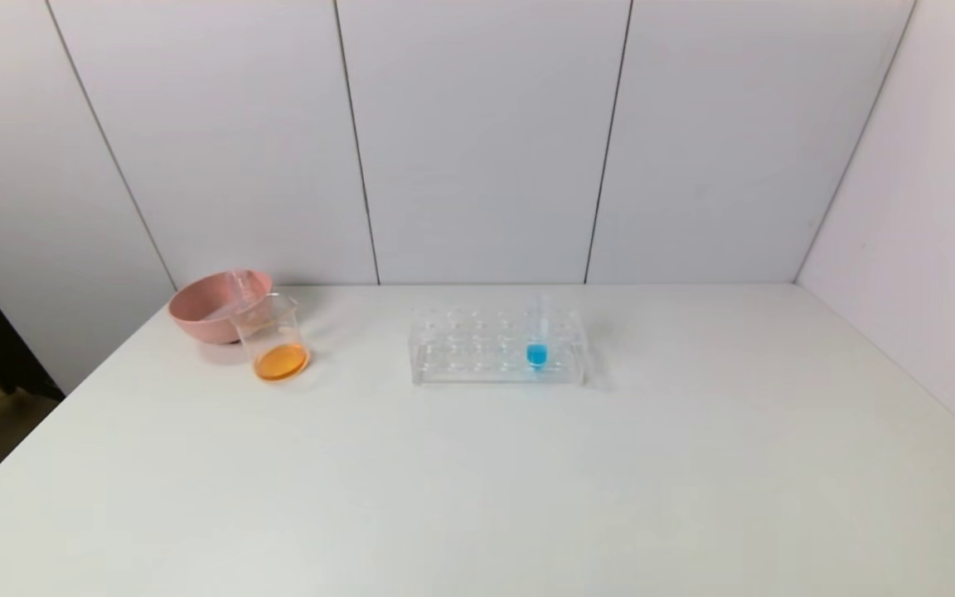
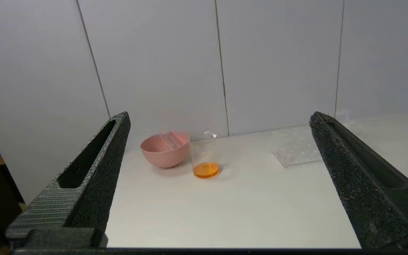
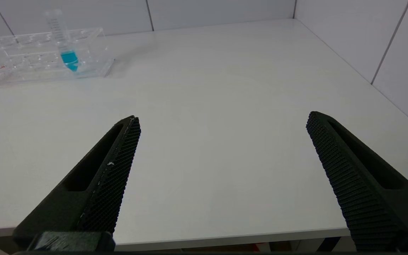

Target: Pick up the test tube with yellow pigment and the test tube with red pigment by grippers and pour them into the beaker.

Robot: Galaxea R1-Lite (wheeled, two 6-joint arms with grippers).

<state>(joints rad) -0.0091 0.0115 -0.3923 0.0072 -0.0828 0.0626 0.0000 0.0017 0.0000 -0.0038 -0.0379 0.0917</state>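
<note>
The clear beaker [image 1: 276, 338] stands at the far left of the table and holds a layer of orange liquid; it also shows in the left wrist view [image 2: 204, 157]. No tube with yellow or red liquid is in view. Clear empty tubes lie in the pink bowl [image 1: 210, 308], seen too in the left wrist view [image 2: 164, 150]. My left gripper [image 2: 219, 122] is open and empty, back at the table's near edge, facing the beaker. My right gripper [image 3: 222, 122] is open and empty at the near right edge. Neither gripper shows in the head view.
A clear tube rack [image 1: 497, 346] stands mid-table with one tube of blue liquid [image 1: 536, 344] in it; the rack [image 3: 30, 60] and blue tube [image 3: 64, 40] show in the right wrist view. White walls close the back and right sides.
</note>
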